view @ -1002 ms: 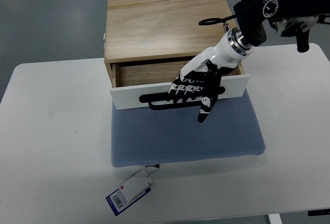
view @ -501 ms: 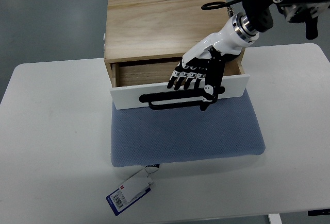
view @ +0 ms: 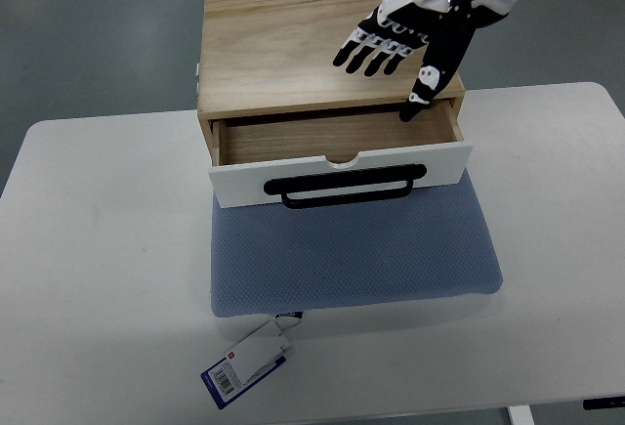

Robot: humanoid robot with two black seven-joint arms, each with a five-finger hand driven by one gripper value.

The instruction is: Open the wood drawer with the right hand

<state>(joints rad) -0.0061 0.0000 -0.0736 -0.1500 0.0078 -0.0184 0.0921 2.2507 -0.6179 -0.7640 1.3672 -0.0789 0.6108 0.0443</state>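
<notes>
On the table (view: 107, 249), the wood drawer (view: 337, 156) juts toward the near side over a blue mat (view: 352, 259) — opening looks done — right hand (view: 415, 34) above the cabinet top, fingers (view: 371, 54) spread, holding nothing.

Wood drawer (view: 337, 156) partly open on blue mat (view: 352, 254), white table (view: 107, 278), right hand (view: 415, 29) spread above box (view: 293, 44), holding nothing

I am seeing a blue mat (view: 356, 254) lying on the white table (view: 107, 249), and a barcode tag (view: 244, 364) resting just off the mat's near-left corner.
</notes>
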